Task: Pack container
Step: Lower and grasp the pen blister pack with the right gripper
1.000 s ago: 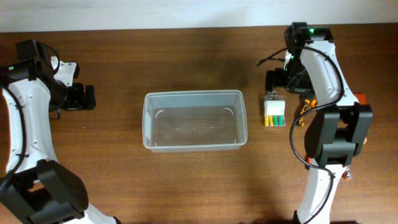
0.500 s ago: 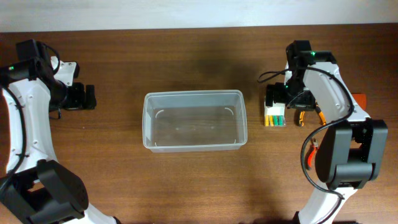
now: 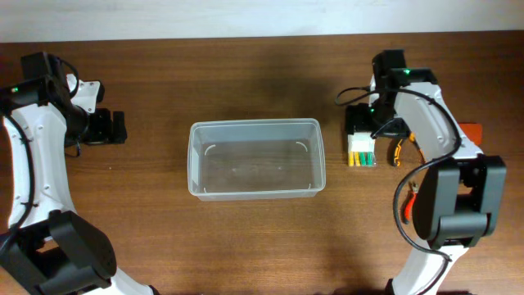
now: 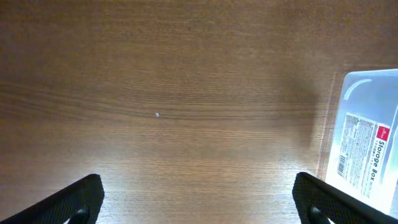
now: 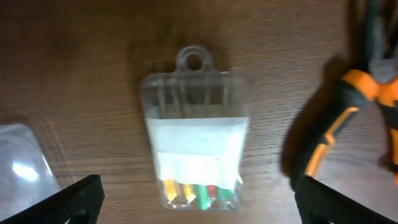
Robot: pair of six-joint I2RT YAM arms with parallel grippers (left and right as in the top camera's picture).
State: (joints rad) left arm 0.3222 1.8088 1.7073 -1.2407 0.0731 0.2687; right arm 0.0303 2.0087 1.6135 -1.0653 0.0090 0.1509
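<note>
Now, the worktop [image 3: 246,246] is carrying everything. The container [image 3: 255,124] is sitting empty at mid-worktop, its long axis running left to right. It is lying to the left of my right pincer [image 3: 360,124], well apart. That pincer is hovering released, jaws wide, grasping nothing, over the small clear case of bits [image 5: 196,149], whose long axis is running near-to-far, hang-hole end far. An orange-handled tool [image 5: 329,143] is lying just beside it. My left pincer [image 3: 106,129] is also hanging released, farther off; I am judging the right arm nearer.
</note>
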